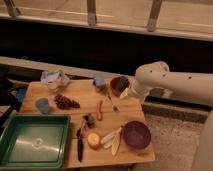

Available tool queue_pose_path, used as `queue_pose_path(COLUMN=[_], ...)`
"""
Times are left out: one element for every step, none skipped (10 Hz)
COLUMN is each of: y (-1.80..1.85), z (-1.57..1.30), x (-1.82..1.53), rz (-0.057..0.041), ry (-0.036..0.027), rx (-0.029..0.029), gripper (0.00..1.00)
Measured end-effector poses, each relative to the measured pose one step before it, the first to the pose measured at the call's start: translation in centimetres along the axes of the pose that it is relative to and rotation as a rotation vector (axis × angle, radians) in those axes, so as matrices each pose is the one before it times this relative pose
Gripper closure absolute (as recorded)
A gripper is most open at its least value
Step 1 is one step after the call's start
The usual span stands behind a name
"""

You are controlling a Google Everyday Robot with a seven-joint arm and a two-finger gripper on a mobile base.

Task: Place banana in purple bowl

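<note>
Pale-yellow banana [111,136], splayed strips, beside purple bowl [137,145] | gripper [125,93] by brown bowl [112,84], jaws apart

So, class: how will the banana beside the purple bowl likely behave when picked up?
The banana looks like splayed strips, so it may flop or separate. Lying flat, it probably won't roll. The gripper hovers by the brown bowl, empty.

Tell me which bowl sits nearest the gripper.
The small reddish-brown bowl, farther back: the gripper hangs right beside it, while the larger purple bowl sits well forward, by the banana.
</note>
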Motion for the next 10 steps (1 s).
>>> queue_pose_path(y=[-0.124, 0.072, 0.531, 0.682, 1.06, 0.762, 0.581, 0.697, 0.258, -0.018], z=[-0.071, -0.042, -0.02, 0.324, 0.777, 1.444, 1.212, 0.762, 1.197, 0.827], x=[-0.047, -0.016, -0.099, 0.103, 0.379, 0.707, 0.845, 0.507, 0.651, 0.593], rz=[0.00266, -0.0058, -0.01783, -0.0151, -0.01674, -0.01147, -0.00887, -0.00882, -0.0026, 0.00063], ry=[-0.00117, -0.00449, -0.00565, 0.00315, 0.01255, 0.02611, 0.02691, 0.02, 0.03237, 0.02562], rx=[-0.00164, -0.00802, -0.00806, -0.00233, -0.00502, 0.00118, -0.00032, -0.00455, -0.00559, -0.00132], gripper=[0.3, 0.3, 0.3, 0.3, 0.3, 0.3, 0.3, 0.3, 0.3, 0.3])
